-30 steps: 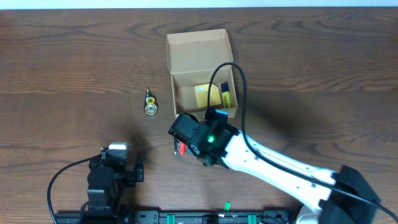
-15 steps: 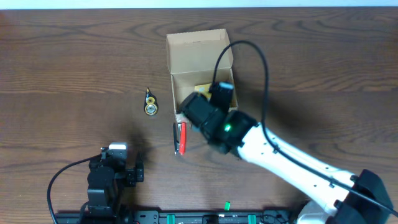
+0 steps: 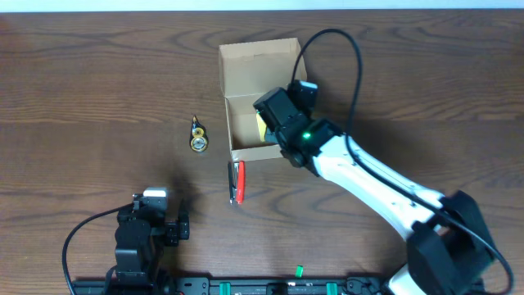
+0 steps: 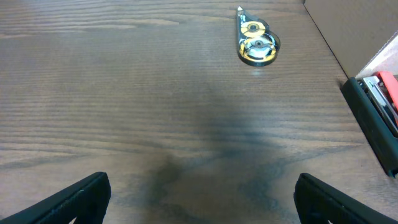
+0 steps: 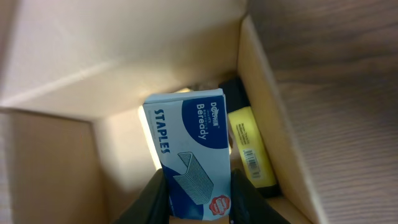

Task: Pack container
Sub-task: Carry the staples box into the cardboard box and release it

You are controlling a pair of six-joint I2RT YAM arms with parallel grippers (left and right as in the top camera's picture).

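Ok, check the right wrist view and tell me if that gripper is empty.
No, the right gripper is shut on a blue staples box, holding it over the open container.

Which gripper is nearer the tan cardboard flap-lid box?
Right. The right gripper is at the opening of the cardboard box, holding a blue staples packet; the left gripper sits open over the table, well away.
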